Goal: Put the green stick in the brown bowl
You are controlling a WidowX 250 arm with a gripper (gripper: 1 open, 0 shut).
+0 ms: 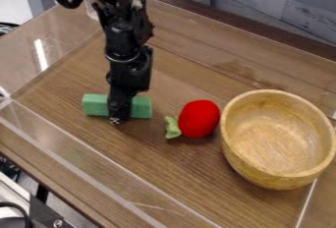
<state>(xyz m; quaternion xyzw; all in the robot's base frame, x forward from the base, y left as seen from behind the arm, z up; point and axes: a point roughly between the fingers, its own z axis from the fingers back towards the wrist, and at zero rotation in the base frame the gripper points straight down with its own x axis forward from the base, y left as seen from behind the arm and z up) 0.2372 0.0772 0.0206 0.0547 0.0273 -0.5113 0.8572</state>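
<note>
The green stick lies flat on the wooden table at centre left, its middle hidden behind my fingers. My gripper points straight down onto it, with the black fingers closed across the middle of the bar, which still rests on the table. The brown bowl, round, light wood with a thick rim, stands at the right with nothing inside it, about a bowl's width away from the gripper.
A red round toy with small green leaves sits between the stick and the bowl. Clear plastic walls fence the table at the front and left.
</note>
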